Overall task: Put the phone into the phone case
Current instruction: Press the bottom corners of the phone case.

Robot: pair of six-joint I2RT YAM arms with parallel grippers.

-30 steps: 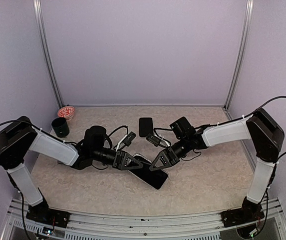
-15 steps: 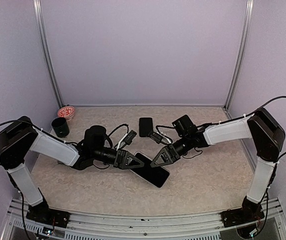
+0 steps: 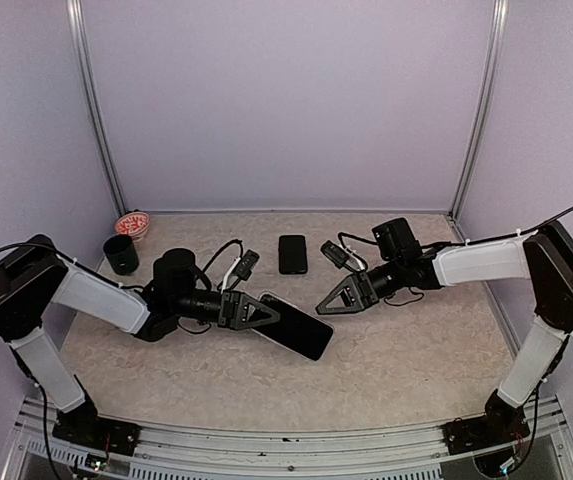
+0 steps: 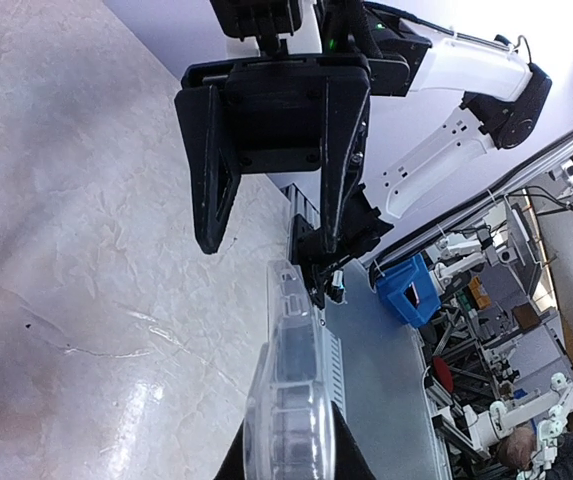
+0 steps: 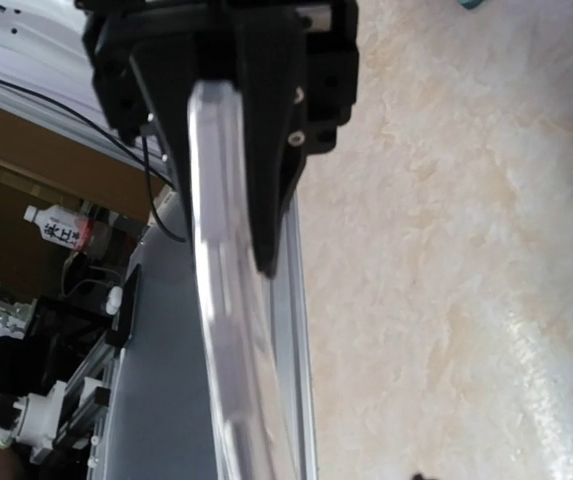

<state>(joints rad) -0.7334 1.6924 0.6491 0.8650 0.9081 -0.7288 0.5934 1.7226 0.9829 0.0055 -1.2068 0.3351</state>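
My left gripper (image 3: 266,314) is shut on one end of a clear phone case (image 3: 269,301). A black phone (image 3: 298,328) lies in the case, its far end pointing right and toward the front. In the left wrist view the case (image 4: 296,400) shows edge-on, clear and pale grey, clamped between my black fingertips (image 4: 351,462). My right gripper (image 3: 323,305) is apart from the phone, just right of its far end, and looks open and empty. The right wrist view shows the case's clear edge (image 5: 228,300) running up to the left gripper (image 5: 256,90); my right fingers barely show there.
A small black rectangular object (image 3: 292,254) lies on the table behind the grippers. A black cup (image 3: 121,254) and a red-and-white round tin (image 3: 133,225) stand at the back left. Purple walls close three sides. A metal rail (image 3: 286,440) runs along the front.
My right gripper has let go of the phone's far end and pulled back to the right. My left gripper has drawn slightly left, still holding the cased phone.
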